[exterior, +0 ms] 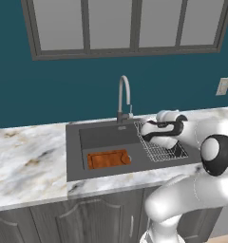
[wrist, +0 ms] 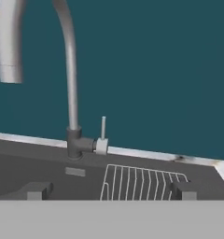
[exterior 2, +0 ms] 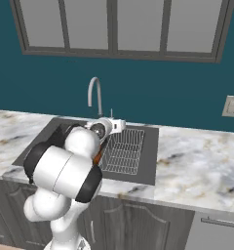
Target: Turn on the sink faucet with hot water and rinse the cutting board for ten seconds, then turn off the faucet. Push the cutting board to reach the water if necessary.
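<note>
The gripper [wrist: 107, 190] hangs with jaws wide and empty over the rack [exterior: 159, 147], facing the faucet [wrist: 73, 107]. Its lever [wrist: 103, 133], a thin stiff upright stalk, probably needs only a light sideways nudge. The board [exterior: 109, 158] lies flat in the sink [exterior: 106, 137]; no water runs.

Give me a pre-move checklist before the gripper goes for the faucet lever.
1. Gripper open: ok, fingers wide apart.
2. Lever in sight ahead of the hand: ok, upright beside the faucet base.
3. Path to the lever free: ok, nothing between the fingertips and it.
4. Water off: ok, no stream from the spout.
5. Cutting board in the sink: ok, flat in the basin.
6. Board under the spout: cannot tell; it looks nearer the front.
</note>
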Controlling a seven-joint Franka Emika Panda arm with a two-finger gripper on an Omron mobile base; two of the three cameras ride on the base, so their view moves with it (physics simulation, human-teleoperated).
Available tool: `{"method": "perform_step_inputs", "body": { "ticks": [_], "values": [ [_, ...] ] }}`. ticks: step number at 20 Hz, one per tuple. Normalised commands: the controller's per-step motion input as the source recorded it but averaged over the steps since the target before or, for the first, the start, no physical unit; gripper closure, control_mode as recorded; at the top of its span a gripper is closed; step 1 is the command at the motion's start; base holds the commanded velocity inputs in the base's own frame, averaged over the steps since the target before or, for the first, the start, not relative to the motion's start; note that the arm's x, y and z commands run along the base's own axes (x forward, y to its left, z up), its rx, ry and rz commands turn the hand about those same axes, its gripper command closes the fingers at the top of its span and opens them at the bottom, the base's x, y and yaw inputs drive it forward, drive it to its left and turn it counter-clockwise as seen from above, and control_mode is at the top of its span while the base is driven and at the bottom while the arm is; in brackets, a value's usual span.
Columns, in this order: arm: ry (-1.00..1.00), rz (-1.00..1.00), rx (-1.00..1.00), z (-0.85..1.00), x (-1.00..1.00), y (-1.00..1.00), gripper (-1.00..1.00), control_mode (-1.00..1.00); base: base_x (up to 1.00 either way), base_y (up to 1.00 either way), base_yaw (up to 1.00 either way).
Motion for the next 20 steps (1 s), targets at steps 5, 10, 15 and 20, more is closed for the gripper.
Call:
{"method": "perform_step_inputs", "body": {
  "ticks": [5,10,15,20],
  "values": [
    [0.00,0.00,0.00,-0.01,0.32,0.10,-1.00,-1.00,0.00,0.00,0.00],
    [0.00,0.00,0.00,-0.02,0.36,0.04,-1.00,-1.00,0.00,0.00,0.00],
    [0.00,0.00,0.00,0.00,0.37,0.00,-1.00,-1.00,0.00,0.00,0.00],
    [0.00,0.01,0.02,-0.12,0.44,0.00,-1.00,-1.00,0.00,0.00,0.00]
  ]
}}
